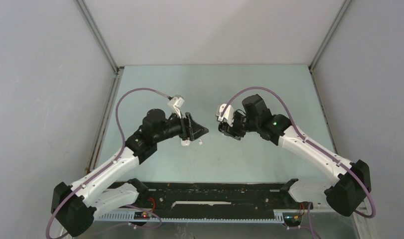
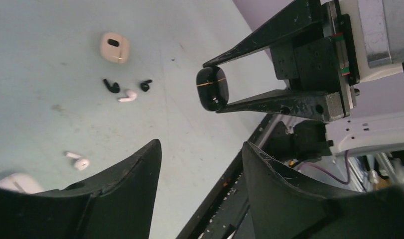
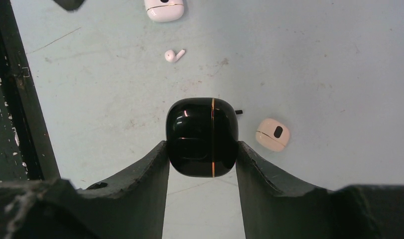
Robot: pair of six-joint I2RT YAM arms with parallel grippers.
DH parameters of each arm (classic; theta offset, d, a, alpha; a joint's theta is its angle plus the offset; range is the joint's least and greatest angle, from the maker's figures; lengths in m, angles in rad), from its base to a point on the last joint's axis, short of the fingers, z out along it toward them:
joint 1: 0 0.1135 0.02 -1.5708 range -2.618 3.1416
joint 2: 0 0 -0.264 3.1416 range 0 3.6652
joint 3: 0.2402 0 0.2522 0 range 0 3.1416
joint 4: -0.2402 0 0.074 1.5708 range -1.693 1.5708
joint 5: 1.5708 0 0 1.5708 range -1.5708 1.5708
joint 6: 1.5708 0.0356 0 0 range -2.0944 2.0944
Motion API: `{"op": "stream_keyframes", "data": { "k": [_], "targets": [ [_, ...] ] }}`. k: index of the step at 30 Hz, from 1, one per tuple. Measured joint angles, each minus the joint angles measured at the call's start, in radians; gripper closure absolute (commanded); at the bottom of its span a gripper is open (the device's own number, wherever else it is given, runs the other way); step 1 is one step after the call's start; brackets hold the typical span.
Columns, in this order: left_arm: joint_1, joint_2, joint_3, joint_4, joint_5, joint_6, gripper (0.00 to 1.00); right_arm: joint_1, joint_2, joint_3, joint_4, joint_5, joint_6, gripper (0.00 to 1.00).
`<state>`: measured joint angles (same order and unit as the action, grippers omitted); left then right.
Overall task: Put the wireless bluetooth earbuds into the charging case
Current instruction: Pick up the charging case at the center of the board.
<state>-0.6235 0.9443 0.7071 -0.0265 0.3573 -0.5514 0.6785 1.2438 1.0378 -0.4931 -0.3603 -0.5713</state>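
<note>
— What sits nearest the right wrist camera?
— The right gripper (image 3: 202,152). Its two fingers pinch a black case (image 3: 202,134) by its sides and hold it off the table (image 3: 339,59). A thin gold seam runs round the case, and the lid looks closed.
— And the left gripper?
— The left gripper (image 2: 200,154) has its fingers spread, with nothing between them. It faces the right one. The two are near each other above the middle of the table, but apart.
— Where are the earbuds?
— The ones I can see lie loose on the table. In the left wrist view the closest thing is a white case (image 2: 15,183), at the lower edge beside the finger. Just past it lies one white earbud. Farther out is a small cluster: a black earbud (image 2: 111,86), a second black earbud (image 2: 146,85), and a pale earbud (image 2: 127,96) between them.
— Anything beyond that?
— A beige case (image 2: 114,47), lying flat with a dark oval mark on top, well apart from the white case.
</note>
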Motion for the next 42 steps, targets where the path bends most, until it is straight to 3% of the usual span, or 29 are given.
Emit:
{"op": "stream_keyframes", "data": {
  "k": [10, 13, 26, 42],
  "targets": [
    [-0.029, 0.117, 0.025, 0.071, 0.073, -0.084, 0.46, 0.025, -0.032, -0.006, 0.000, -0.037, -0.039, 0.70],
    [-0.038, 0.149, 0.039, 0.077, 0.084, -0.096, 0.53, 0.040, -0.032, -0.006, 0.000, -0.042, -0.045, 0.69],
    [-0.049, 0.269, 0.082, 0.116, 0.153, -0.143, 0.54, 0.060, -0.032, -0.006, 0.000, -0.044, -0.050, 0.68],
    [-0.058, 0.317, 0.082, 0.141, 0.202, -0.175, 0.62, 0.081, -0.030, -0.007, -0.006, -0.020, -0.055, 0.67]
  ]
}}
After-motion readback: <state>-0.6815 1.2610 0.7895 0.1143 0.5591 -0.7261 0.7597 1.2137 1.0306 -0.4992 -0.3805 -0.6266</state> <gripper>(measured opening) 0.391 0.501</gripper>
